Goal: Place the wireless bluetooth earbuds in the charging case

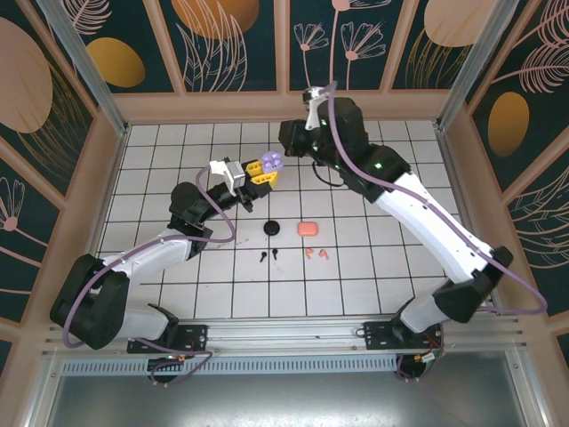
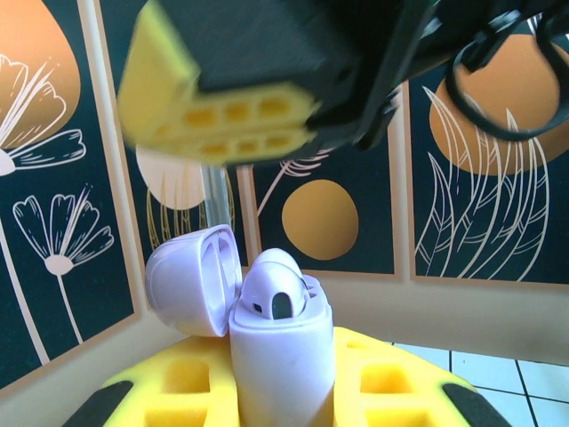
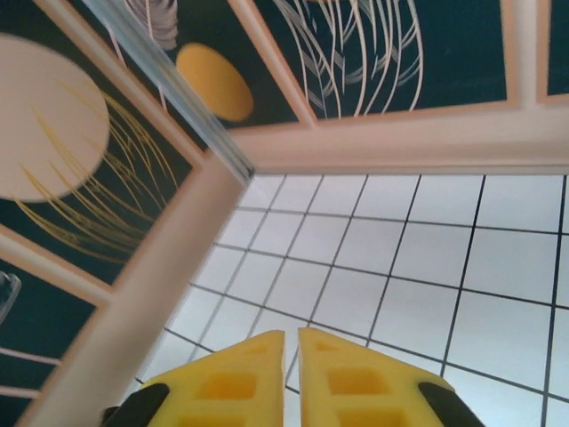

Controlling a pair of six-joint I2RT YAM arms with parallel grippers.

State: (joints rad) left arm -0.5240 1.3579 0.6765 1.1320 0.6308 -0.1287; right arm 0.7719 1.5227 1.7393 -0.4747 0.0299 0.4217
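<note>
The left jaws are clamping the lilac charging case (image 2: 280, 356) between their yellow fingers (image 2: 173, 382), holding it raised above the far half of the worktop (image 1: 400, 267), roughly midway between its left and right edges. The case is standing upright with its lid (image 2: 191, 280) hanging open to one side, and one lilac earbud (image 2: 276, 285) is sitting in a socket with its rounded head poking above the rim; whether a second is lying behind it is hard to tell. The right jaws are hovering just above and beyond the case, apart from it, their yellow fingers (image 3: 356, 387) pressing almost together with only a thin slit between them and nothing gripped. Around the centre of the worktop a closed black case (image 1: 272, 229) and a salmon-pink case (image 1: 308, 229) are lying side by side, a little apart. Just toward the near edge from them, the two black earbuds (image 1: 263, 257) are resting loose on the tiles below the black case, and the two salmon-pink earbuds (image 1: 309, 252) are resting below the pink one.
</note>
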